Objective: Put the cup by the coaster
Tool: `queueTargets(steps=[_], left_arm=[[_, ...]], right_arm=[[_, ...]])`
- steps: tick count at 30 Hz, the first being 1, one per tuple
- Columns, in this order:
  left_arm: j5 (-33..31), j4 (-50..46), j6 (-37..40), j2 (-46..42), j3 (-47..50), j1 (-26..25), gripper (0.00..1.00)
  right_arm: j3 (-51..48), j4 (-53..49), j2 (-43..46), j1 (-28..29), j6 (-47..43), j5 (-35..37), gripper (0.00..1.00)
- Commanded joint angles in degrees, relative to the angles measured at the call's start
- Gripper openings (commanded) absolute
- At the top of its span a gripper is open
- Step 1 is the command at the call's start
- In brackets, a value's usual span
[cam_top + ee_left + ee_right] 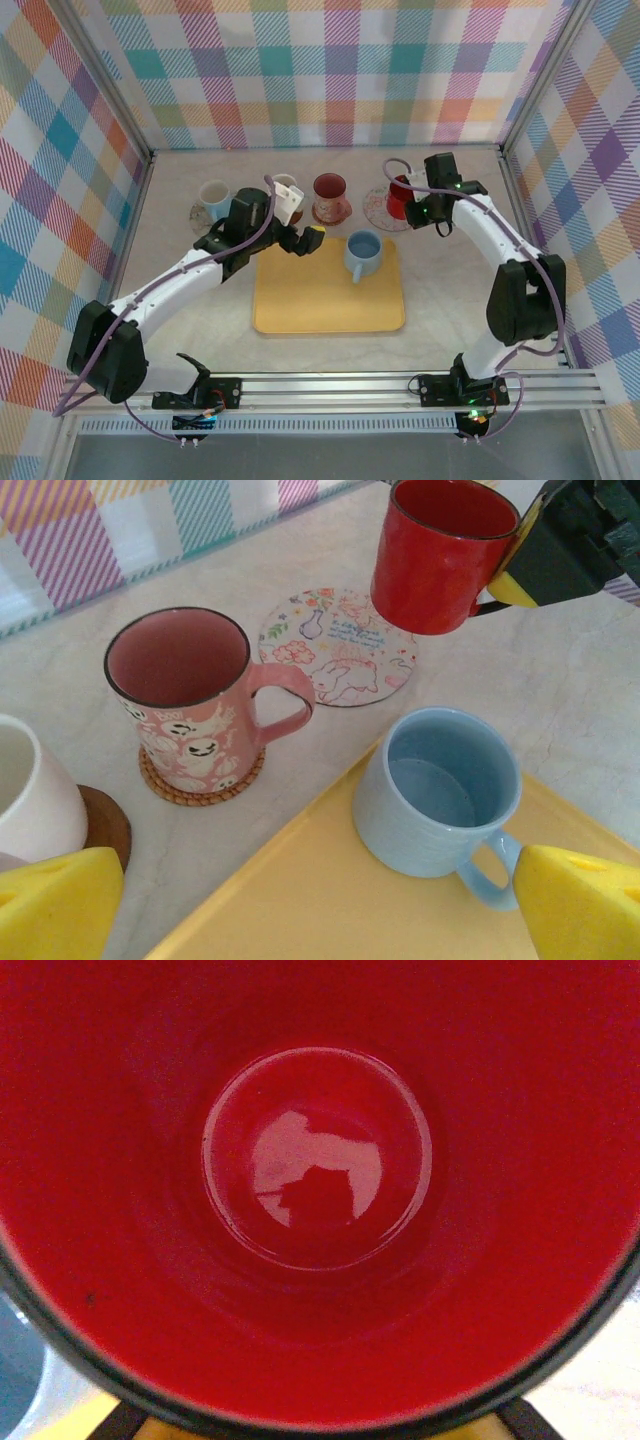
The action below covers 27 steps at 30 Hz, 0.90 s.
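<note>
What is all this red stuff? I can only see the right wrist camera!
Observer: That's the inside of a red cup. The right gripper holds it at the handle side.
Operator: Is a coaster near it?
Observer: Yes, a flowery coaster lies right by the cup's base. I can't tell if they touch.
Operator: What's the other arm doing?
Observer: The left gripper is open, facing a blue cup on a yellow tray.
</note>
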State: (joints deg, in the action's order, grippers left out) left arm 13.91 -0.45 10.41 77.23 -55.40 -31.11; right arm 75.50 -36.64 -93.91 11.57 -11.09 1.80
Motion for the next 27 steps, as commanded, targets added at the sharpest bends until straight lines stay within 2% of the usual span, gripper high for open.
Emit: queueTargets(steps=[1,13,27], left_arm=[[0.9,3.1,-0.6,1.1,-1.5,-0.8,1.0],[0.7,3.3,-0.9,4.2,-2.2,-1.0,1.0],[0.7,1.4,-0.2,6.5,-2.4,-1.0,1.0]], right_arm=[[3.1,5.3,-1.0,-0.5,1.1,1.3,0.0],[5.8,14.4,-9.0,-0.5,-0.1,4.5,0.0],[8.2,19.8,-16.5,-0.5,0.2,4.4,0.0]])
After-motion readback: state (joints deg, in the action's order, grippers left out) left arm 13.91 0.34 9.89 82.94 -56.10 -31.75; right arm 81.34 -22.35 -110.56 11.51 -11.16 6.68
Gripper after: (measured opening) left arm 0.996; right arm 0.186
